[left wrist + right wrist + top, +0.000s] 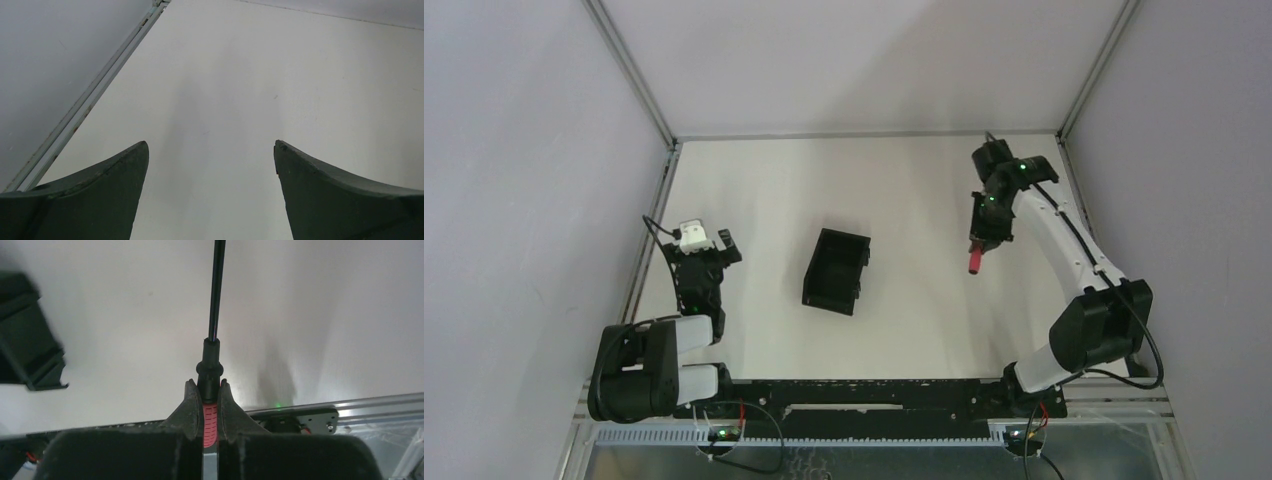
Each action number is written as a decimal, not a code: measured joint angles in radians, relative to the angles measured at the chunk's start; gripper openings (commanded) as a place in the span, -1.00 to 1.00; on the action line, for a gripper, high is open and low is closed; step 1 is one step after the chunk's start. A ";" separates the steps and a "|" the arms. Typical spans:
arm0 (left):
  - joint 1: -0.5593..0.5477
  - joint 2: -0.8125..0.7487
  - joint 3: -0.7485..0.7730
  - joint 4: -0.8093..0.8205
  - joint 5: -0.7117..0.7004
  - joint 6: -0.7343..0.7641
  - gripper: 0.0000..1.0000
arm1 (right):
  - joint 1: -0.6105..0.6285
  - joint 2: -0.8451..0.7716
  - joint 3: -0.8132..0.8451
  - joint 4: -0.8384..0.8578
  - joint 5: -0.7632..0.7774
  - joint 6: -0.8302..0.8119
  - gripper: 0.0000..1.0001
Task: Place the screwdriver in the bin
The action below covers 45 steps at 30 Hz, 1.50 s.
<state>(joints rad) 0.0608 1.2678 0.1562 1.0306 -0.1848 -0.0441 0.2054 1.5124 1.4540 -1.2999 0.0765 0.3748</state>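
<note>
My right gripper (980, 243) is shut on the screwdriver (973, 265) and holds it above the table, right of the bin (836, 270). In the right wrist view the fingers (190, 402) clamp the red handle (210, 422), and the thin dark shaft (215, 300) points away from the gripper (209, 385). The bin is a black open-topped box near the table's middle. It also shows at the left edge of the right wrist view (25, 345). My left gripper (702, 248) is open and empty near the left wall, left of the bin. In its wrist view (211, 145) only bare table lies between the fingers.
A metal frame rail (85, 105) runs along the table's left edge beside my left gripper. A black mounting rail (874, 392) spans the near edge between the arm bases. Grey walls enclose the table on three sides.
</note>
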 measured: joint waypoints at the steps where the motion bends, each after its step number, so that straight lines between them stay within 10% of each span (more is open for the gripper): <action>1: 0.000 0.000 0.000 0.000 0.000 0.000 1.00 | 0.028 0.004 0.011 -0.005 -0.001 0.010 -1.00; 18: 0.000 0.000 0.000 0.000 0.000 0.000 1.00 | 0.676 0.547 0.617 0.083 -0.043 0.133 -1.00; 33: 0.000 0.000 0.000 0.000 0.000 0.000 1.00 | 0.684 0.645 0.399 0.261 -0.060 0.141 -1.00; 45: 0.000 0.000 0.000 0.000 0.000 0.000 1.00 | 0.678 0.661 0.349 0.327 -0.058 0.167 -0.17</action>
<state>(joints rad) 0.0608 1.2678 0.1562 1.0306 -0.1848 -0.0437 0.8837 2.1735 1.8034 -0.9733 0.0185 0.5423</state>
